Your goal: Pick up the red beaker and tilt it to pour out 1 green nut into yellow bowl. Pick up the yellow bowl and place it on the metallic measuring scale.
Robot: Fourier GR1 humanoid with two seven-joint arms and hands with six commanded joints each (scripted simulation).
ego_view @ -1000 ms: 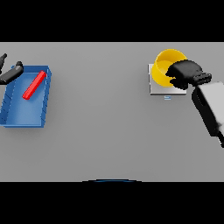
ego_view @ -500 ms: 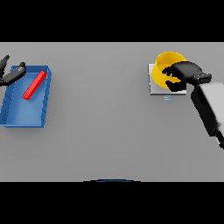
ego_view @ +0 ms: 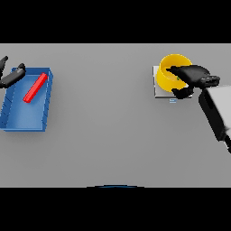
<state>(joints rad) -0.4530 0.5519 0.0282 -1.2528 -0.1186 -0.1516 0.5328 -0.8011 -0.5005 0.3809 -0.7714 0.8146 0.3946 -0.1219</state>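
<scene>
Round yellow plastic bowl [ego_view: 171, 72] seated on flat metallic measuring scale [ego_view: 159, 89] near right far edge of grey table [ego_view: 113, 135]. Right hand [ego_view: 191, 76] opened at bowl rim, letting go of it. Left hand [ego_view: 10, 76] at far left edge, relaxed, beside blue rectangular tray [ego_view: 27, 122] holding red cylindrical beaker [ego_view: 35, 87]. Risk: releasing with fingers hooked inside rim, dragging bowl off scale.

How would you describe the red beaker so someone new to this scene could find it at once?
Start at the left end of the grey table, where a blue rectangular tray sits. The red beaker lies on its side inside the tray, slanting across its upper half. It is the only red thing, a slim cylinder, far from the round yellow bowl at the right.
</scene>
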